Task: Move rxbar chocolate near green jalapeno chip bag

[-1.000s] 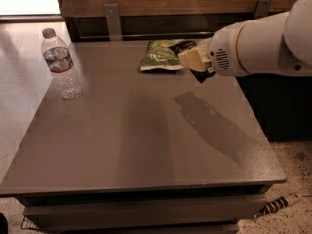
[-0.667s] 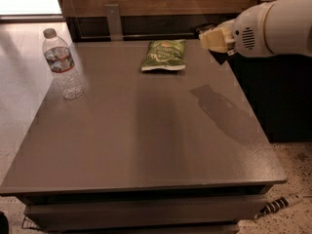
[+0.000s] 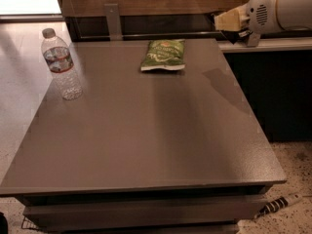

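Note:
The green jalapeno chip bag (image 3: 164, 55) lies flat at the back middle of the grey table (image 3: 146, 140), its small red-yellow logo near its far edge. The rxbar chocolate does not show anywhere on the table; it is held in my gripper. My gripper (image 3: 228, 21) is at the upper right, beyond the table's back right corner, raised above the surface and well to the right of the green bag. The white arm (image 3: 287, 6) runs off the right edge behind it.
A clear water bottle (image 3: 61, 65) with a red and blue label stands upright at the table's left back. A metal bracket (image 3: 113, 21) and wood panelling stand behind the table. A dark cabinet (image 3: 278, 91) stands to the right. A power strip (image 3: 280, 204) lies on the floor.
The arm and gripper have moved right and up, from just beside the green bag's right edge to beyond the table's back right corner. The bag and bottle have not moved.

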Controlling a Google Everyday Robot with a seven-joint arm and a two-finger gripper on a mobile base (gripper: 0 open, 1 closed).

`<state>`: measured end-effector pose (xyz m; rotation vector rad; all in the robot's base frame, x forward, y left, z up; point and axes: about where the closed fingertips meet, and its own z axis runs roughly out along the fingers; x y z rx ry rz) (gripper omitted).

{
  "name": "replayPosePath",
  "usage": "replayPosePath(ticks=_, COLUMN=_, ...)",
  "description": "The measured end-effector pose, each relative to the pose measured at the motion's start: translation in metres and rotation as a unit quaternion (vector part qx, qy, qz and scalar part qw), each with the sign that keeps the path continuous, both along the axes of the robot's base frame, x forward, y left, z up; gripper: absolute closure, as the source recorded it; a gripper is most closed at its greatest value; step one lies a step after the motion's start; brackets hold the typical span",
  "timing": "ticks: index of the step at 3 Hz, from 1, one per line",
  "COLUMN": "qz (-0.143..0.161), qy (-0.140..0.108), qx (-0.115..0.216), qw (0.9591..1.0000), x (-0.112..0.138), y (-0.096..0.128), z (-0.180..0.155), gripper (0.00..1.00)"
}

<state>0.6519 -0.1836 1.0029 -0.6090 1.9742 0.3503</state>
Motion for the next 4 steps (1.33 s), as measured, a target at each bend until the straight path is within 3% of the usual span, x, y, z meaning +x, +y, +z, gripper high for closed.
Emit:
replayPosePath(ticks=2, qz=-0.017, qy=0.060, qx=0.021, qw=0.9978, x=0.052, y=-0.023, z=-0.054, gripper=1.00)
replayPosePath(ticks=3, qz=0.002, qy=0.102, qx=0.049, qw=0.9936, x=0.077, y=-0.006, z=-0.126, gripper=1.00)
replayPosePath(ticks=4, qz=0.013, qy=0.121, qx=0.063, qw=0.9906, x=0.086, y=0.007, z=-0.165, gripper=1.00)
